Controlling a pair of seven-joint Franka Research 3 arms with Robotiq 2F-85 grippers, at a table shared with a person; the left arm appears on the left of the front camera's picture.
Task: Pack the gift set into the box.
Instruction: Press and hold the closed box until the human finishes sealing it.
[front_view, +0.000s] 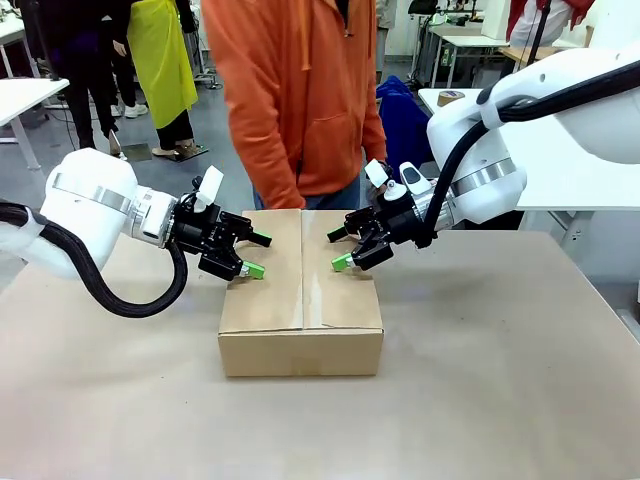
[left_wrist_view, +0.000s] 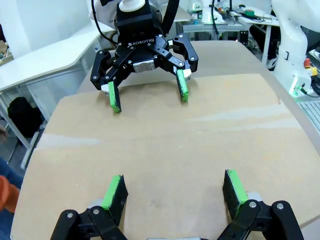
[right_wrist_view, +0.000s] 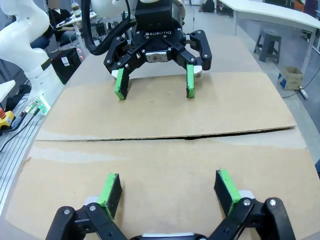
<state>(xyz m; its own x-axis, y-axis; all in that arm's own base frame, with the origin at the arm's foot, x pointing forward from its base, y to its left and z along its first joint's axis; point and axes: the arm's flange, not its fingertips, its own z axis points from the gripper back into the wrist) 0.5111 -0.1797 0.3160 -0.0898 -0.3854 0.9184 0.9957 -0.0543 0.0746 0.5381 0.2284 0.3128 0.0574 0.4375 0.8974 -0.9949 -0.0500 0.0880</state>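
The box (front_view: 300, 340) stands in the middle of the table with its top flaps folded shut; the seam (right_wrist_view: 190, 137) between them runs across the lid. The gift set is hidden. My left gripper (front_view: 258, 256) hovers open over the left flap, fingers pointing at the right arm. Facing it over the right flap is my right gripper (front_view: 338, 250), also open. In the left wrist view my own open gripper (left_wrist_view: 174, 187) sits just above the cardboard (left_wrist_view: 165, 140), with the right gripper (left_wrist_view: 149, 97) opposite. The right wrist view shows the right gripper (right_wrist_view: 168, 184) low over the lid (right_wrist_view: 165, 115) and the left gripper (right_wrist_view: 155, 89) across it.
A person in an orange hoodie (front_view: 300, 90) stands at the far edge, directly behind the box. The beige table (front_view: 500, 400) has free room in front of and on both sides of the box. Other tables and people are farther back.
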